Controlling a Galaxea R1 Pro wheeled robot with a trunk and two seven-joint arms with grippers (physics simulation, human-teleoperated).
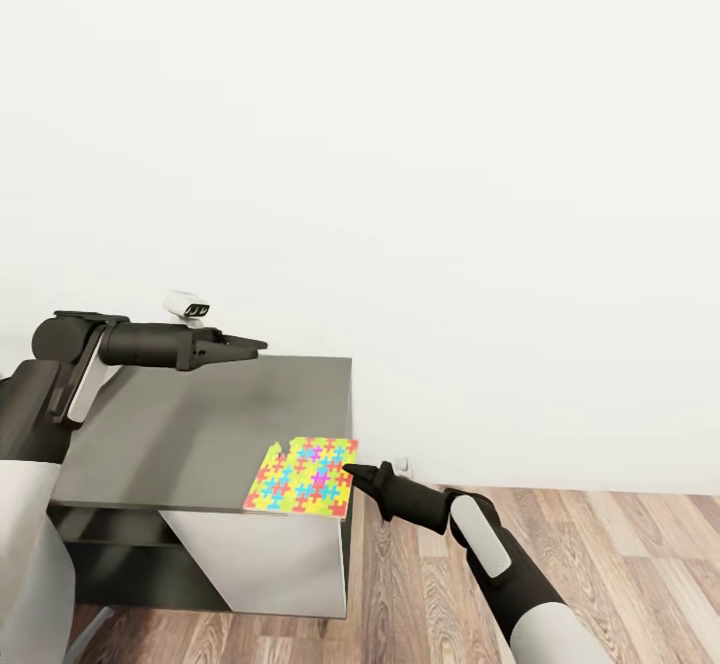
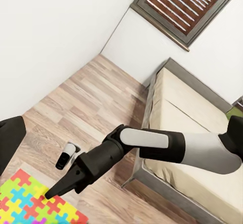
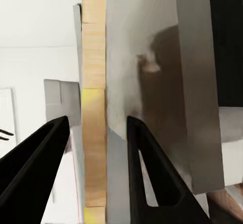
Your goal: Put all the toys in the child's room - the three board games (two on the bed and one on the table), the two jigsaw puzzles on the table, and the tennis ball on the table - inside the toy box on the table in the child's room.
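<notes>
One jigsaw puzzle (image 1: 303, 474), a thin square tile of bright interlocking pieces, lies at the front right corner of the grey-topped table (image 1: 180, 434), its right side jutting slightly past the table edge. My right gripper (image 1: 350, 468) is at that side of the tile. In the right wrist view its fingers (image 3: 50, 153) stand apart with the tile's tan edge (image 3: 93, 133) between them, so the right gripper (image 3: 96, 118) is open. The left wrist view also shows the puzzle (image 2: 30, 203) and the right gripper (image 2: 49, 196). My left gripper (image 1: 258, 346) hovers open over the table's far edge, holding nothing.
A plain white wall rises behind the table. Wood-plank floor (image 1: 600, 564) spreads to the right. The bed (image 2: 192, 107), with a beige mattress and grey frame, stands under a window with brown blinds (image 2: 187, 6). A small white camera (image 2: 66, 158) sits on my right wrist.
</notes>
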